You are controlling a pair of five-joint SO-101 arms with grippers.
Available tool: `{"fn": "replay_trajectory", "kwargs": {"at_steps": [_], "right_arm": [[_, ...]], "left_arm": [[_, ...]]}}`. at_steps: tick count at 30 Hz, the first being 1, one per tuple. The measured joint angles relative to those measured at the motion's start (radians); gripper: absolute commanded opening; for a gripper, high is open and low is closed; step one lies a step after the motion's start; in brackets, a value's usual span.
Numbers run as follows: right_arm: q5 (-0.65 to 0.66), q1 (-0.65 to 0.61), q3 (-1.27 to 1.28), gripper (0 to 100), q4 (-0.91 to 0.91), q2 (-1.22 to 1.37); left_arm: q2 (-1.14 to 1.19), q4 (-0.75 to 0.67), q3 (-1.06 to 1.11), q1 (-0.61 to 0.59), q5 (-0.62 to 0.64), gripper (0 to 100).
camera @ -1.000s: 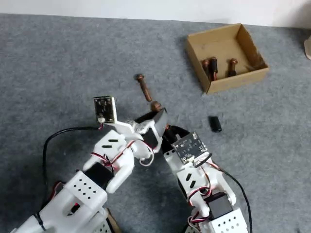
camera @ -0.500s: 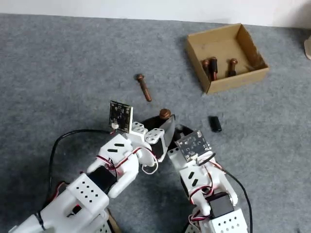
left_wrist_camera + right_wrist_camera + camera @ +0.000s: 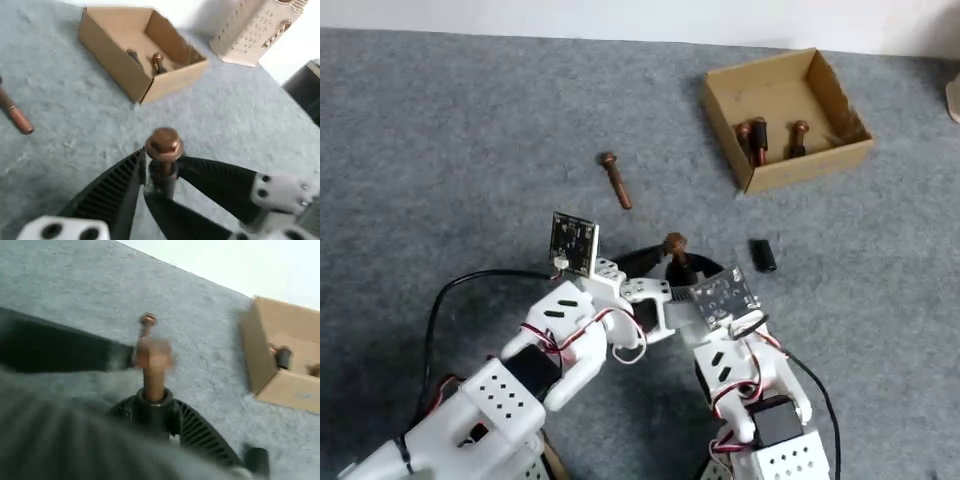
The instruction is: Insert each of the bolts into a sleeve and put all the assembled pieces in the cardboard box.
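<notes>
A copper-headed bolt stands upright between the two arms. My left gripper is opening wide around it, letting it go. The bolt's lower end sits in the top of a black sleeve, and my right gripper is shut on that sleeve from below. A second bolt lies loose on the carpet farther out. A spare black sleeve lies to the right of the grippers. The cardboard box at the back right holds two assembled pieces.
Grey carpet covers the table. A pale perforated tower stands beyond the box, and a dark object shows at that view's edge. Open carpet stretches to the left and between the grippers and the box.
The left arm has carried the bolt to the right and nearer, away from the loose bolt, and turned it upright over the sleeve in the right gripper.
</notes>
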Motion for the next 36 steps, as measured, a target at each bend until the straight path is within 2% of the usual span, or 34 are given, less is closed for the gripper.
{"fn": "replay_trajectory", "kwargs": {"at_steps": [5, 14, 20, 27, 31, 36], "right_arm": [[0.000, 0.091, 0.000, 0.5, 0.015, 0.002], [0.000, 0.107, -0.006, 0.5, 0.118, 0.002], [0.048, 0.135, -0.012, 0.5, 0.124, 0.000], [0.054, 0.203, -0.141, 0.5, 0.124, 0.160], [0.054, 0.213, -0.296, 0.5, 0.092, 0.362], [0.055, 0.276, -0.451, 0.5, -0.011, 0.603]], "left_arm": [[-0.005, 0.025, 0.000, -0.089, -0.006, 51], [-0.005, 0.222, -0.078, -0.206, -0.009, 51], [-0.005, 0.261, -0.094, -0.267, -0.012, 51], [-0.005, 0.480, -0.094, -0.341, -0.012, 51], [-0.006, 0.470, -0.055, -0.381, -0.012, 51], [-0.012, 0.319, 0.043, -0.379, -0.048, 51]]}}
